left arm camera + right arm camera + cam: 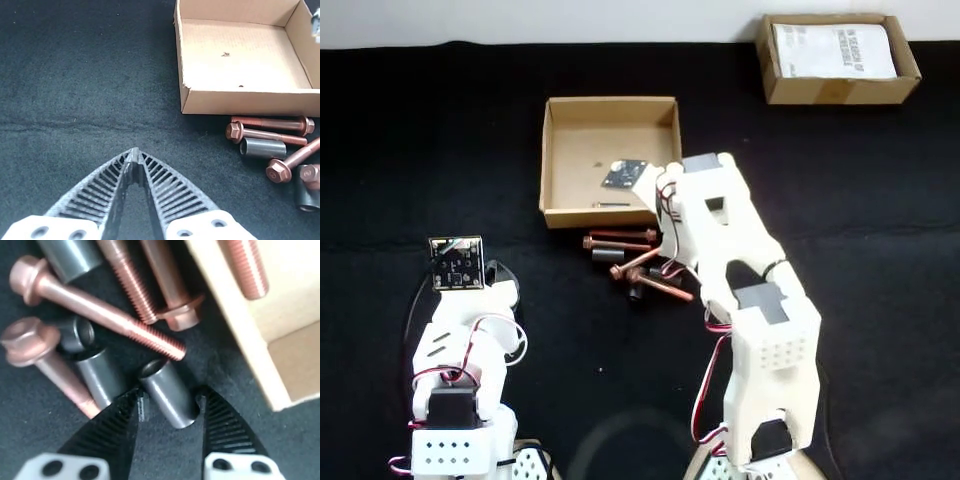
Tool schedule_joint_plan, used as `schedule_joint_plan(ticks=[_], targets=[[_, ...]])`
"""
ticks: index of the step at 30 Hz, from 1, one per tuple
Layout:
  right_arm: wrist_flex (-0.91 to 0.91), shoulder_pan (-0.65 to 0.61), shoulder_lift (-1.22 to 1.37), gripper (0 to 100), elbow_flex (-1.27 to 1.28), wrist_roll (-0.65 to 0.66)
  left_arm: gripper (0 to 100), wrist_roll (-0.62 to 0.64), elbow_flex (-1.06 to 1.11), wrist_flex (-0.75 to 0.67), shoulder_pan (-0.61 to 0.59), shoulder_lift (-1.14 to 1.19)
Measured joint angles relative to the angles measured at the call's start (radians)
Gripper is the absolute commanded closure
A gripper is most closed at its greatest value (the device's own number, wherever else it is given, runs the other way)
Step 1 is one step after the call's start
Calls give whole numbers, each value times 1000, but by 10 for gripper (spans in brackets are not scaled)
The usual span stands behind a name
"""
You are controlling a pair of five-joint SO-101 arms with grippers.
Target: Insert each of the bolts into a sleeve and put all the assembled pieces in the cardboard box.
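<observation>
Beyond the right gripper's (170, 402) fingertips the heap ran off the frame. A grey sleeve (70, 257) and a long bolt (122, 275) were cut short there, and the bolt in the cardboard box (235, 332) showed only its threaded end. A flanged bolt (55, 372) passed behind one finger (107, 432), hiding its tip. From above, the right arm (720, 230) covered those fingers and part of the heap. Past the closed left gripper (134, 150) fingertips, a bolt head (311, 176) and a dark sleeve (306, 197) were clipped by the edge.

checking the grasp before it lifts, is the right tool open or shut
Open: the right tool has its fingers spread, one each side of a lying sleeve.
</observation>
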Motion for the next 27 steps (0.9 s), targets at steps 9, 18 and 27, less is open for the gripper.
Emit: schedule_joint_plan(ticks=[9, 18, 27], targets=[[120, 12, 112, 992, -161, -2, 991, 0, 0, 0, 0, 0], [405, 11, 126, 991, -476, -54, 991, 0, 0, 0, 0, 0], [436, 86, -130, 991, -641, -183, 991, 0, 0, 0, 8, 0]])
